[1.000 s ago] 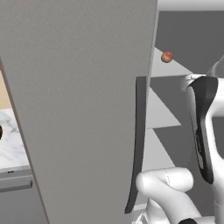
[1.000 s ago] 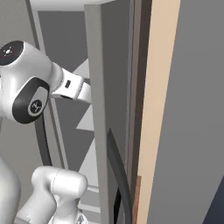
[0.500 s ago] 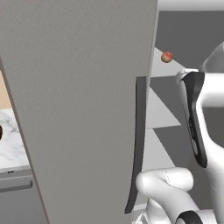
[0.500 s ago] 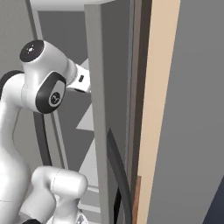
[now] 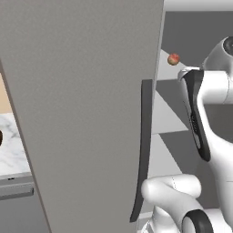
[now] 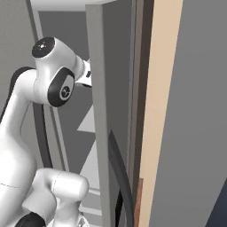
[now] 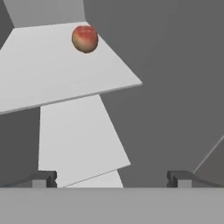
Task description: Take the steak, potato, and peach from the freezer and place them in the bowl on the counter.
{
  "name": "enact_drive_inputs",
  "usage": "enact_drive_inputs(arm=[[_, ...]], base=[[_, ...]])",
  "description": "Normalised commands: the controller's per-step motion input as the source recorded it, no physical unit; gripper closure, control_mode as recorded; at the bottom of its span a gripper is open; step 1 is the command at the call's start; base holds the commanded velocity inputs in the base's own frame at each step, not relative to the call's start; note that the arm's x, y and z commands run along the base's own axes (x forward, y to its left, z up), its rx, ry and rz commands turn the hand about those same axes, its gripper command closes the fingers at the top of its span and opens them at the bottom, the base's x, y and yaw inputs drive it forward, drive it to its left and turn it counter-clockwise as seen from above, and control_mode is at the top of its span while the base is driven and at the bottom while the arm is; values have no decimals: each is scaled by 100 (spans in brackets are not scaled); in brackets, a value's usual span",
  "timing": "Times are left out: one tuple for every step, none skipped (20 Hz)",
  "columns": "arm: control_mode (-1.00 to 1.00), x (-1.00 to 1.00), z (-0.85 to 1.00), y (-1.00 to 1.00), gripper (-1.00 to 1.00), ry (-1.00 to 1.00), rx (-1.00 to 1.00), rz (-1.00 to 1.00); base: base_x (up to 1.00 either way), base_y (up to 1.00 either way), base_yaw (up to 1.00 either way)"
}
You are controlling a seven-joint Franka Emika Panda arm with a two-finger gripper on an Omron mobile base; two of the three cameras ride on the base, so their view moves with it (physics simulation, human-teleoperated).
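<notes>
Red-orange peach point(image 7: 85, 38) being seen at 11 o'clock on freezer shelf point(image 7: 52, 74) | likely light, round, roll-prone; being best gripped across middle | gripper point(image 7: 113, 177) being held fully open, empty

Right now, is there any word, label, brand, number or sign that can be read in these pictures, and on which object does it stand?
None: the freezer door, its shelves, the peach and the counter all carry no readable text.

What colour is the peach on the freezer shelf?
Red-orange with a yellowish blush; the peach shows best in the hand view.
</notes>
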Motion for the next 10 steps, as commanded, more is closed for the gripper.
enact_drive_inputs(arm=[[-100,24,0,1,-100,-3,0,0],[-100,31,0,4,-100,-4,0,0],[-100,35,0,4,-100,-3,0,0],[-100,40,0,3,-100,-4,0,0],[-100,46,0,0,-100,-4,0,0],[-100,51,0,0,-100,-4,0,0],[-100,56,0,0,-100,-2,0,0],[-100,58,0,0,-100,-3,0,0],[-100,56,0,0,-100,-4,0,0],[-100,55,0,3,-100,-3,0,0]], base=[[0,0,0],[0,0,0],[0,0,0],[0,0,0],[0,0,0],[0,0,0],[0,0,0],[0,0,0],[0,0,0],[0,0,0]])
